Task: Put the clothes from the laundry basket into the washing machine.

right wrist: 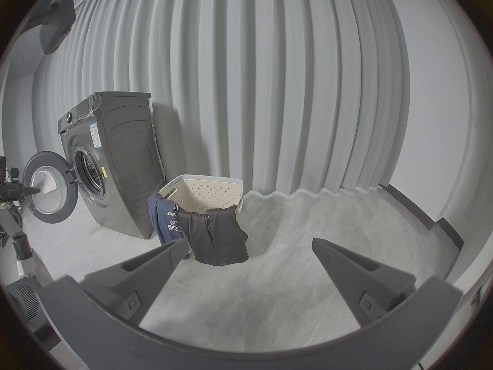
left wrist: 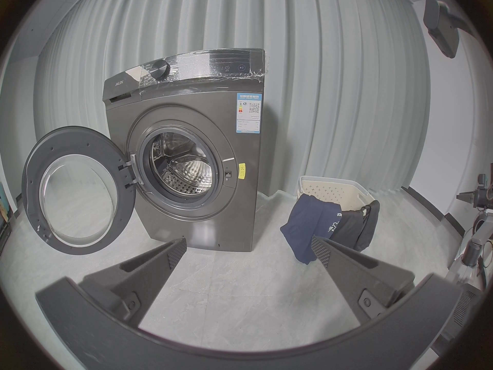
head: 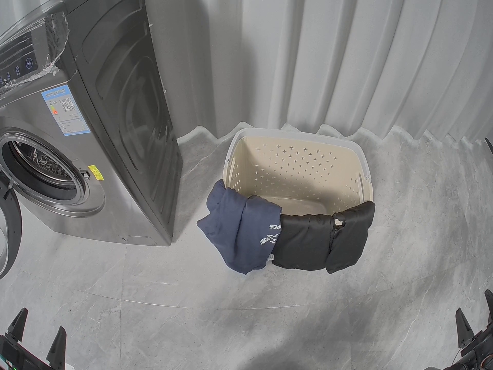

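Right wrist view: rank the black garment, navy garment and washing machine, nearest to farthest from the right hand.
1. Black garment, on the basket rim before the right hand.
2. Navy garment, beside it.
3. Washing machine, farthest, beyond both.

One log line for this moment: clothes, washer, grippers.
navy blue garment, black garment: draped over cream plastic laundry basket rim | grey washing machine: round door open | left gripper, right gripper: open, empty

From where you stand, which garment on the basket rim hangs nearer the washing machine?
The navy blue garment, draped over the corner toward the washing machine; the black garment hangs farther right.
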Motion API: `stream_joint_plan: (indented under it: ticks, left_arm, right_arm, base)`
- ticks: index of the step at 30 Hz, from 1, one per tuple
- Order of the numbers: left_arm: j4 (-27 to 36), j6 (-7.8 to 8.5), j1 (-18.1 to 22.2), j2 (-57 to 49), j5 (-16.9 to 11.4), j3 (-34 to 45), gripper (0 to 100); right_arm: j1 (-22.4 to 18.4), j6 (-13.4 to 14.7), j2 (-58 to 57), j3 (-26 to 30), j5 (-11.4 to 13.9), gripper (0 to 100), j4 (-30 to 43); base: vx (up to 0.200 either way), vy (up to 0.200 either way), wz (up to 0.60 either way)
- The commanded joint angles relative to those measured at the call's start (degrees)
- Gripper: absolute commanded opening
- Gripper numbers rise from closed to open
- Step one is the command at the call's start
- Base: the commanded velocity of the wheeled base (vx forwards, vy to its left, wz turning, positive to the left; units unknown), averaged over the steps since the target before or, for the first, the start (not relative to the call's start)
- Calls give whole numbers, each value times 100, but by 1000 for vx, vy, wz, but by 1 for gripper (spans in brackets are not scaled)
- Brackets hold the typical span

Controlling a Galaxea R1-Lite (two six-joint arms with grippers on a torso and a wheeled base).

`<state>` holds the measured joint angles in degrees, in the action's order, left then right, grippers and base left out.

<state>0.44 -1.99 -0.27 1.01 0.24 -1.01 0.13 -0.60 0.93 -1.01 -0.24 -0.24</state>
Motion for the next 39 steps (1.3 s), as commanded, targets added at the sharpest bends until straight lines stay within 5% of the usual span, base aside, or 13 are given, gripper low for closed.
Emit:
stream_joint_plan:
  ticks: [1,6,39]
  left_arm:
    - [0,-3,0,-66,2,84,100]
    - [0,-3,0,-66,2,84,100]
    - [0,-12,0,-66,2,84,100]
  right_arm:
    - [4,-2,-75,101,-2,100,-2]
    - [4,-2,-75,101,-2,100,-2]
    - [4,-2,-75,101,-2,100,-2]
  base:
    - [0,-200,0]
    - [0,-200,0]
    - [55,0,0]
